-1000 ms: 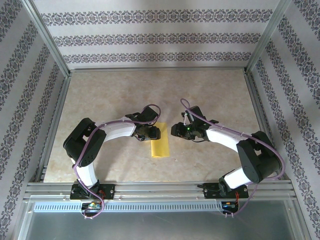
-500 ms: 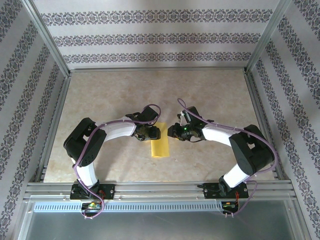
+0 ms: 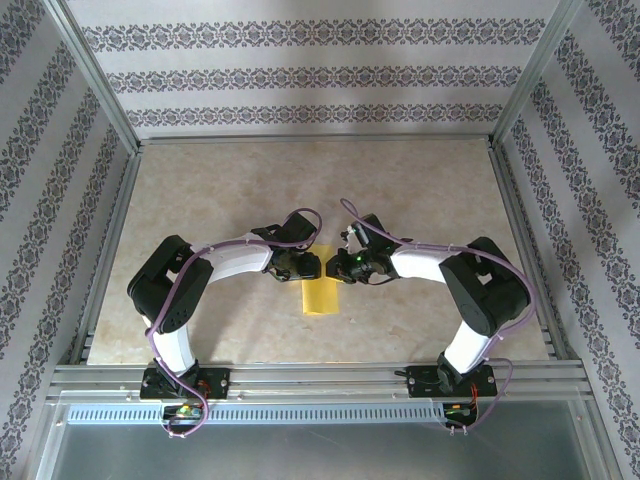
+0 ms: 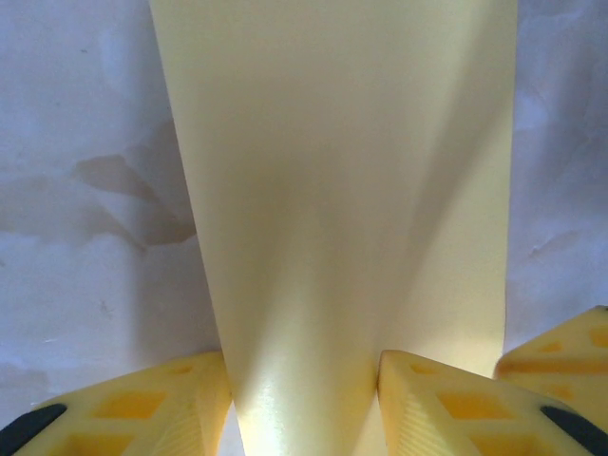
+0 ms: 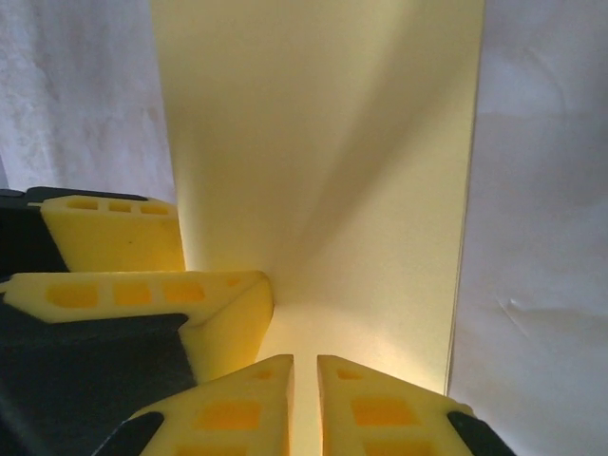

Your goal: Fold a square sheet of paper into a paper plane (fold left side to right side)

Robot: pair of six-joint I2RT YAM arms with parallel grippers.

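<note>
Checking top view: right tool (image 3: 338, 268) has swung left over the last second and now sits just beside left tool (image 3: 307, 266). Both are at the upper end of the square sheet of paper (image 3: 320, 296), a narrow yellow strip at centre of the bench (image 3: 220, 190). Sheet unmoved. Judgement: both tools are placed for the next crease. Count: one sheet, two tools.

Left wrist view: own fingers (image 4: 133, 413) apart, sheet bulging up through the gap; a third finger at lower right.

Right wrist view: own fingers (image 5: 380, 404) almost together with a thin slit, over the middle of the sheet. Two left-tool fingers at left.
</note>
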